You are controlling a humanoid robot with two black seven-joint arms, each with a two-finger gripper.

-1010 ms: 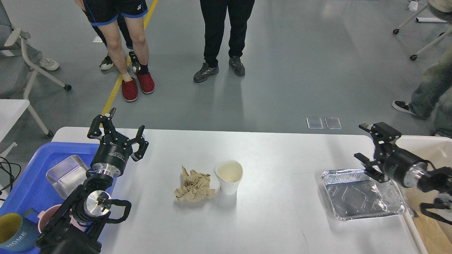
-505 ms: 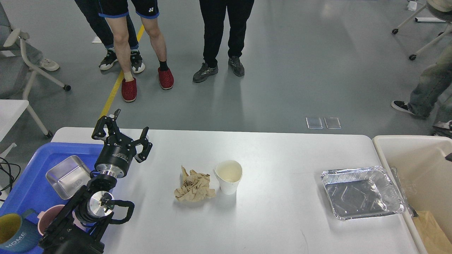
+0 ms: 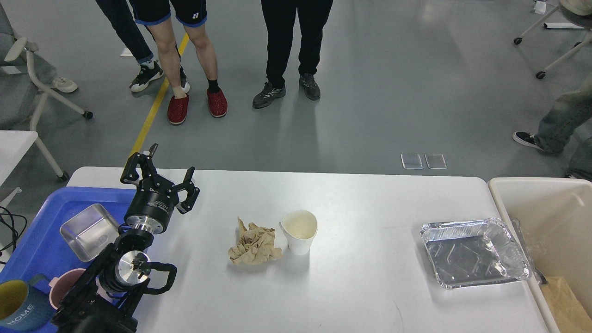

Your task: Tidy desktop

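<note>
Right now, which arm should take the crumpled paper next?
Left. Its open pincer hovers over the desktop, left of the crumpled brown paper. The right arm isn't in view.

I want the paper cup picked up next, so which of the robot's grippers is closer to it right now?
Left. The left gripper hovers open over the desktop's left end, beyond the crumpled paper from the paper cup. The right gripper is out of view.

White desktop (image 3: 351, 282); blue tray (image 3: 37, 249); tan crumpled paper (image 3: 254, 245); cream cup (image 3: 299, 231); silver foil pan (image 3: 474, 252).
</note>
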